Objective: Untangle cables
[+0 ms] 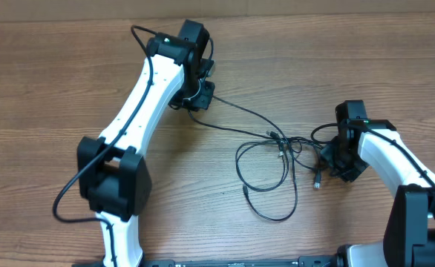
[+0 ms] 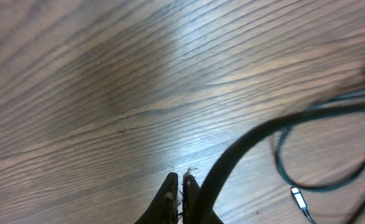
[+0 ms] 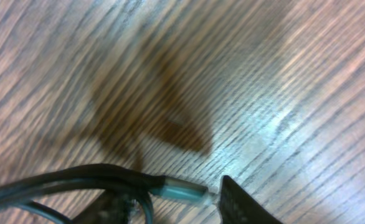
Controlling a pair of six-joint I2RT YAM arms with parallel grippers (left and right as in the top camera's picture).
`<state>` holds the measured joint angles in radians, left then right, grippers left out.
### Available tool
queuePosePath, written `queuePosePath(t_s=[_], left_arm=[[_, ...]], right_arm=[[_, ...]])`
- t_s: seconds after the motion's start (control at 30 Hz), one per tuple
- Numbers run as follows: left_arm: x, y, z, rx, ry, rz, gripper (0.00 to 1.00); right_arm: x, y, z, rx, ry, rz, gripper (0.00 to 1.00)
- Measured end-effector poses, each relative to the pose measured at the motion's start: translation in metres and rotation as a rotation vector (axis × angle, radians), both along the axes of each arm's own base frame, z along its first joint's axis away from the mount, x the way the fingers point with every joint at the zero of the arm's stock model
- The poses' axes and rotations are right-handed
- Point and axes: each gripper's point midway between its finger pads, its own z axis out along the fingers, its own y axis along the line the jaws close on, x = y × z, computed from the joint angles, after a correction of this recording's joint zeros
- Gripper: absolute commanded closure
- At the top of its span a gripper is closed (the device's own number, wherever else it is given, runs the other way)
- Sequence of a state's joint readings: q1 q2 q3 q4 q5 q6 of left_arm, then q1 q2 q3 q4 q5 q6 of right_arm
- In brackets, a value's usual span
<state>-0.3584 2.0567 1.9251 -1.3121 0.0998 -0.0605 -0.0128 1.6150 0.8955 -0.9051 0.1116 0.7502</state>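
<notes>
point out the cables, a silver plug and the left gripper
cables (image 1: 280, 142): overhead view, the knot
silver plug (image 3: 181, 188): right wrist view, its metal tip
left gripper (image 2: 179, 182): left wrist view, between the shut jaws

Table (image 1: 47, 96) is showing grained wood with a soft sheen; cables (image 1: 237, 158) are looking matt black, one plug (image 3: 181, 190) glinting silvery; left arm (image 1: 147, 96) is gleaming smooth white plastic.

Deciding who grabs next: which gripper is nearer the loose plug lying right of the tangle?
Right. The right gripper sits just beside the plug; the left gripper is far off, beyond the tangle.
</notes>
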Motion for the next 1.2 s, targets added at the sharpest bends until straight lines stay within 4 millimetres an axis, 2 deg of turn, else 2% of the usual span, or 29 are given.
queuePosePath(t_s=[0.07, 0.23, 0.37, 0.5, 0.57, 0.77, 0.83, 0.93, 1.0, 1.07, 1.13, 1.17, 1.2], left_arm=[[-0.001, -0.002, 0.013, -0.012, -0.033, -0.006, 0.96], [0.001, -0.001, 0.041, -0.039, -0.113, -0.003, 0.96], [0.003, 0.015, 0.074, -0.063, -0.199, 0.034, 0.96], [0.007, 0.056, 0.114, -0.084, -0.305, 0.13, 0.96], [0.01, 0.086, 0.131, -0.086, -0.358, 0.201, 0.96], [0.018, 0.141, 0.156, -0.082, -0.453, 0.344, 0.95], [0.022, 0.151, 0.159, -0.093, -0.468, 0.385, 0.94], [0.028, 0.149, 0.163, -0.142, -0.487, 0.396, 0.92], [0.03, 0.142, 0.166, -0.171, -0.492, 0.387, 0.84], [0.03, 0.135, 0.167, -0.191, -0.491, 0.374, 0.81], [0.029, 0.122, 0.167, -0.209, -0.485, 0.347, 0.7], [0.027, 0.109, 0.167, -0.224, -0.48, 0.315, 0.57], [0.027, 0.103, 0.167, -0.227, -0.479, 0.299, 0.5]], right_arm=[[-0.001, -0.001, 0.0, -0.003, 0.003, 0.002, 0.43], [-0.001, -0.002, 0.0, -0.008, 0.005, 0.006, 0.3], [-0.002, -0.004, 0.0, -0.02, 0.008, 0.003, 0.25], [-0.002, -0.004, 0.0, -0.023, 0.007, 0.002, 0.25], [-0.002, -0.005, 0.0, -0.024, 0.008, 0.001, 0.25], [-0.002, -0.005, 0.0, -0.024, 0.009, 0.0, 0.25], [-0.002, -0.005, 0.0, -0.025, 0.009, 0.0, 0.24], [-0.002, -0.005, 0.0, -0.026, 0.009, 0.0, 0.21], [-0.002, -0.006, 0.001, -0.028, 0.008, -0.003, 0.19], [-0.002, -0.006, 0.0, -0.027, 0.009, -0.003, 0.17], [-0.002, -0.006, 0.0, -0.026, 0.007, -0.003, 0.16], [-0.001, -0.006, 0.0, -0.024, 0.006, -0.004, 0.16], [-0.001, -0.005, 0.0, -0.019, 0.003, -0.003, 0.16]])
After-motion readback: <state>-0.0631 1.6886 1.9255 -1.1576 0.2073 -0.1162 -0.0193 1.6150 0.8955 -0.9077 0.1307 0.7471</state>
